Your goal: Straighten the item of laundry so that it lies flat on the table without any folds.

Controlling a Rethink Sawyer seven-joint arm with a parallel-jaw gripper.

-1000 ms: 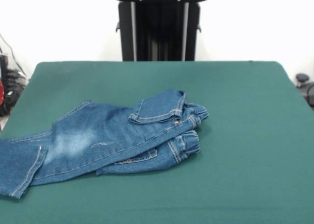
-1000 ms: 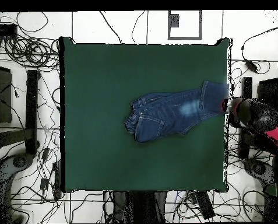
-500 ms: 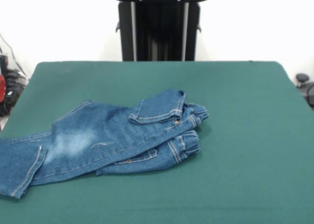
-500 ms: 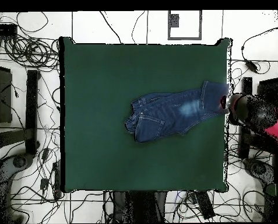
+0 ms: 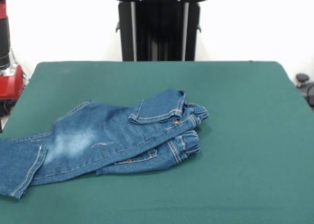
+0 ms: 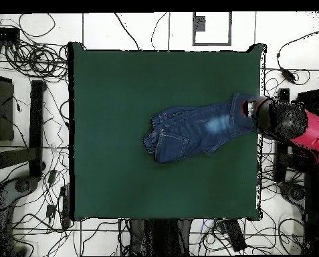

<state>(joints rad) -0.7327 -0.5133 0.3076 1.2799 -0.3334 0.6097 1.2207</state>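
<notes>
Partly folded blue denim jeans lie on the dark green felt worktop, one leg overhanging its edge; tool opening cannot be told; the hem should be gripped squarely

The jeans run off the front view's left edge; the gripper shows too coarsely overhead — its finger state unreadable.
</notes>
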